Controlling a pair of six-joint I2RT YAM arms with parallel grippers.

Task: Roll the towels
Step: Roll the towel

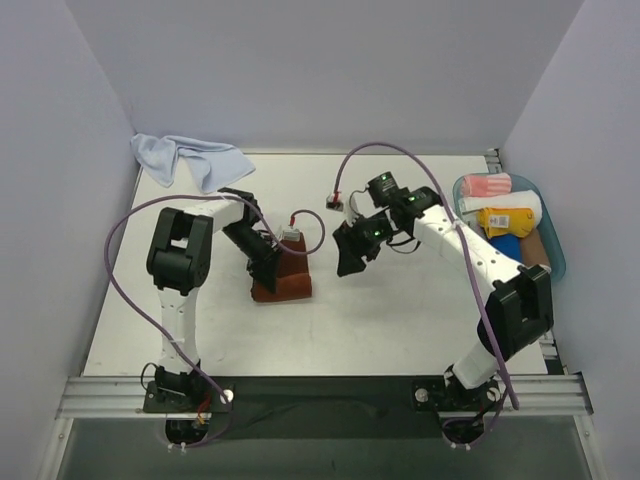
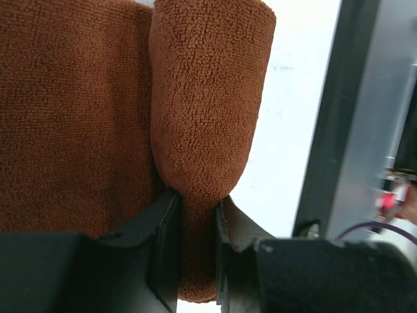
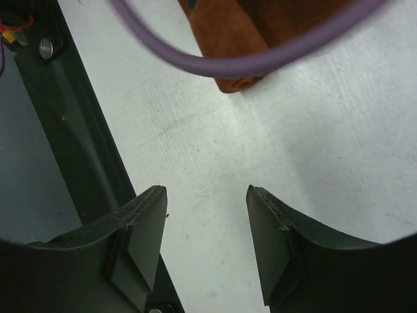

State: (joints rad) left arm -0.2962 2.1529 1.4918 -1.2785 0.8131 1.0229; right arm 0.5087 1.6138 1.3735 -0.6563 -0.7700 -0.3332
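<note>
Left jaws pinch the rust-brown towel (image 2: 202,98), seemingly rolled.

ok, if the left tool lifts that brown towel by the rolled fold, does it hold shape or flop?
Likely floppy: the brown towel is soft terry, and the left tool pinches only its rolled fold, so the flat part would probably drape and the roll loosen. Slipping seems unlikely; the looped pile should give friction.
</note>
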